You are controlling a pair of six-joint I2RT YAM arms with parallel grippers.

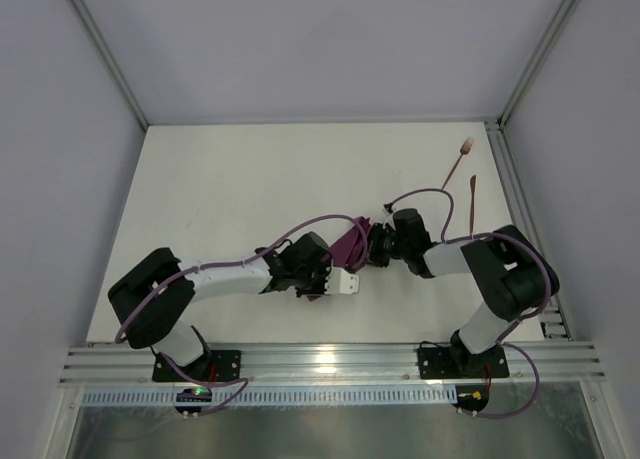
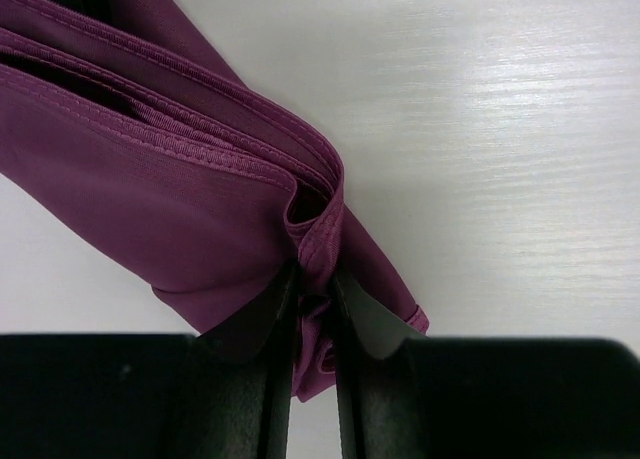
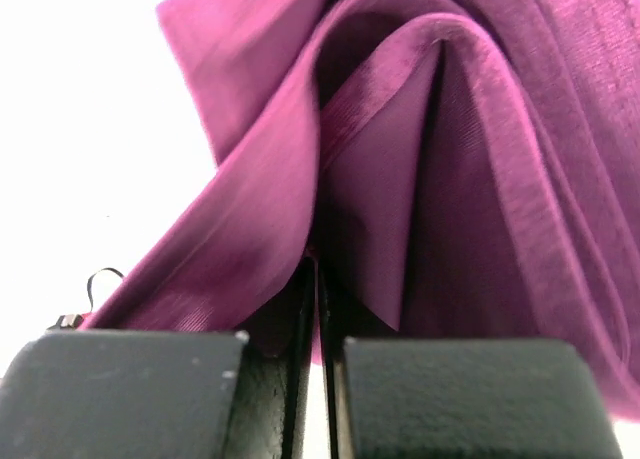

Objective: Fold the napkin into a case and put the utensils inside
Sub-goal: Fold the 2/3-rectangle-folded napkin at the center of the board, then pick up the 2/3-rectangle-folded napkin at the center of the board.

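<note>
Plum napkin (image 1: 350, 245) bunched mid-table between arms; left gripper (image 2: 314, 279) pinching stacked hems, right gripper (image 3: 316, 269) nipping thin fold. Risk: uneven pull, layers slip out, fold skews. Far right: fork (image 1: 459, 162), knife (image 1: 472, 207) untouched.

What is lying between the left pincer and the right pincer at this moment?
Only the napkin, bunched up, as the top view shows. The left pincer and the right pincer each pinch a fold of it.

White table (image 1: 230, 179), pale grey walls (image 1: 320, 39) on three sides, aluminium rail (image 1: 330, 360) along near edge.
</note>
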